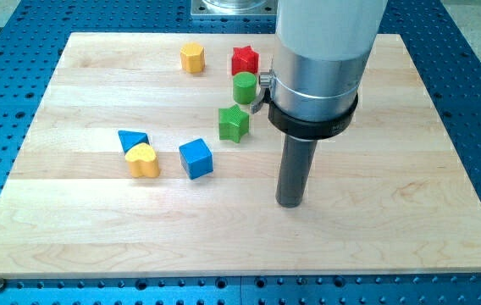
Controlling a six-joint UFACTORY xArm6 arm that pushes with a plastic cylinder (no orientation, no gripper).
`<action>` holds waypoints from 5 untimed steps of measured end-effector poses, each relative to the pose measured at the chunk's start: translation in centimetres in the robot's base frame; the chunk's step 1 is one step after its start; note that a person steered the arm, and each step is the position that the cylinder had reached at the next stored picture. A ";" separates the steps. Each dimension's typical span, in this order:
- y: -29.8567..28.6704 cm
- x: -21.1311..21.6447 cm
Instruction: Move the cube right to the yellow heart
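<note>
The blue cube [196, 158] lies on the wooden board [96, 237] left of centre. The yellow heart [143, 160] lies just to the cube's left, a small gap between them. A blue triangle [132, 140] touches the heart at its upper left. My tip [289, 202] rests on the board well to the right of the cube and slightly lower in the view, touching no block.
A green star [234, 124] lies above and right of the cube. A green cylinder [244, 87] and a red star [245, 60] stand above it, close to the arm's grey body [321, 59]. A yellow hexagon block [192, 58] lies near the view's top.
</note>
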State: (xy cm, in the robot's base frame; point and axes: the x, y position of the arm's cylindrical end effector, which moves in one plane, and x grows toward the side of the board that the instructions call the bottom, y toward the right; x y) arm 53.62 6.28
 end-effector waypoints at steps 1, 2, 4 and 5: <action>0.1 1.1; 0.1 1.7; -0.9 1.8; -0.3 3.1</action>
State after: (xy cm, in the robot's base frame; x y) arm 56.72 5.99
